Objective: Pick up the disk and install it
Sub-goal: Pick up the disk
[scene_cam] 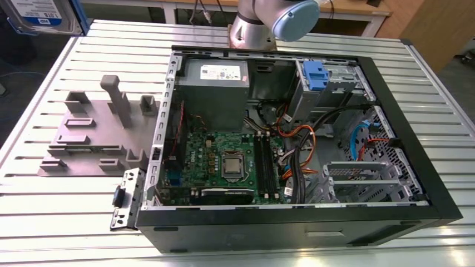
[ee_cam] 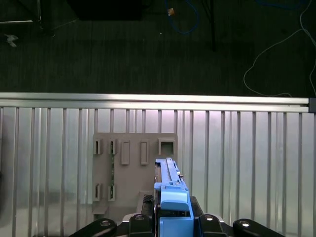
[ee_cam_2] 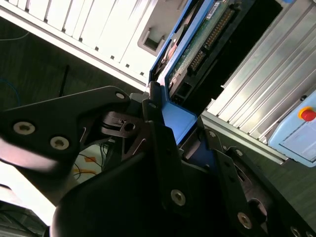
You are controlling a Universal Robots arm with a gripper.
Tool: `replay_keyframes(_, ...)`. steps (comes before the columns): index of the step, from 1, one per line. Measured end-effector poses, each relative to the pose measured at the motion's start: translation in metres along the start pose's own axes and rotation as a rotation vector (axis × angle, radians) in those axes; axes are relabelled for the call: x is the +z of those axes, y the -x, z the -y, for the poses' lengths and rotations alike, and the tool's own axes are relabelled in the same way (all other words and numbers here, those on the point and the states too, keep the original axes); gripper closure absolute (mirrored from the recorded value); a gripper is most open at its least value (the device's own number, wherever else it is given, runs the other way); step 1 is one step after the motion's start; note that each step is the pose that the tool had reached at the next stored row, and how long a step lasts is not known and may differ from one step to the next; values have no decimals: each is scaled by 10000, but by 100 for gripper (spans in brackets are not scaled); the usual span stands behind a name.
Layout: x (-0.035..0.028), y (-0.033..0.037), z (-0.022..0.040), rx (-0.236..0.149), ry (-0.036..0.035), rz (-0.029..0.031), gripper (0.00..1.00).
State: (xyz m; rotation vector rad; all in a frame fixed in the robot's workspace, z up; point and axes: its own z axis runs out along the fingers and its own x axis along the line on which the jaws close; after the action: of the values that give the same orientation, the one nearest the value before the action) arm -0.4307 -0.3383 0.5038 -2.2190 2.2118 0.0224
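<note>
A: Where is the disk (ee_cam: 169,183)?
B: Lifted off the worktop (ee_cam: 247,148), with the pincer (ee_cam: 170,224) clamped on its blue carrier.
A: Advice?
B: Carry it level, grip square, clear of the computer case (scene_cam: 297,225) and its cables (scene_cam: 295,131).

A robotics lab: below the pincer (ee_cam: 174,223) a slatted aluminium table (scene_cam: 59,217) is carrying an opened computer case (scene_cam: 297,223).

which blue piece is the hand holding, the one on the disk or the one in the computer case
The one on the disk, clamped in the hand; the other blue piece sits apart inside the computer case.
</note>
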Motion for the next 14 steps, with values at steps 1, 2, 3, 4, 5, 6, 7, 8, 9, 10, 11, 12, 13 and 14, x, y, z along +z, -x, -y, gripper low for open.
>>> replay_keyframes(1, 0, 0, 0, 0, -1, 1, 64)
replay_keyframes(2, -1, 0, 0, 0, 0, 0, 64)
replay_keyframes(3, -2, 0, 0, 0, 0, 0, 64)
replay_keyframes(4, -2, 0, 0, 0, 0, 0, 64)
replay_keyframes(5, -3, 0, 0, 0, 1, 0, 64)
replay_keyframes(6, -3, 0, 0, 0, 0, 0, 64)
replay_keyframes(7, -3, 0, 0, 0, 0, 0, 64)
replay_keyframes(8, -4, 0, 0, 0, 0, 0, 64)
replay_keyframes(9, -4, 0, 0, 0, 0, 0, 64)
replay_keyframes(10, -4, 0, 0, 0, 0, 0, 64)
replay_keyframes(11, -4, 0, 1, 0, 0, 0, 64)
replay_keyframes(12, -4, 0, 6, 0, -2, 0, 64)
replay_keyframes(13, -4, 0, 12, 0, 0, 0, 64)
replay_keyframes(14, -4, 0, 22, 0, 0, 0, 64)
